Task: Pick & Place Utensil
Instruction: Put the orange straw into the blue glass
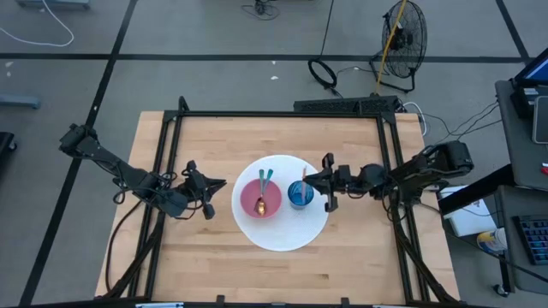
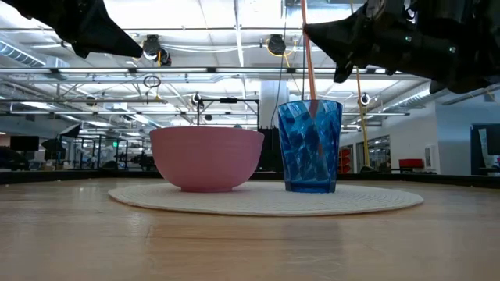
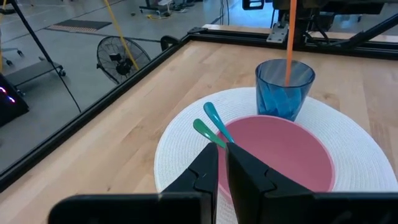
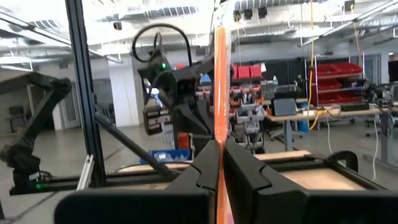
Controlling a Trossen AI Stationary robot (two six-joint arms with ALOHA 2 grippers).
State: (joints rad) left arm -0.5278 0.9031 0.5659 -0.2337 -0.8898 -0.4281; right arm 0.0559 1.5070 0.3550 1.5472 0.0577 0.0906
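A pink bowl (image 1: 261, 199) and a blue ribbed cup (image 1: 300, 195) stand on a round white mat (image 1: 282, 235). Two utensils, one with a green handle (image 3: 203, 130) and one with a teal handle (image 3: 212, 116), lie in the bowl and lean on its rim. My right gripper (image 1: 312, 180) is above the cup, shut on an upright orange utensil (image 2: 308, 55). My left gripper (image 3: 222, 155) hovers at the bowl's left side, shut and holding nothing. My right gripper pinches the orange utensil's shaft (image 4: 219, 134) between its two fingers. The fingers come roughly level from the table's right side and lie across the shaft. The utensil stands nearly upright, with its lower end inside the blue cup (image 2: 313, 109).
A black metal frame (image 1: 282, 114) edges the wooden table. A power strip (image 1: 347, 104) lies at the far edge, and a fan (image 1: 402, 38) stands on the floor beyond it. Bare wood (image 1: 282, 274) lies between the mat and the near edge.
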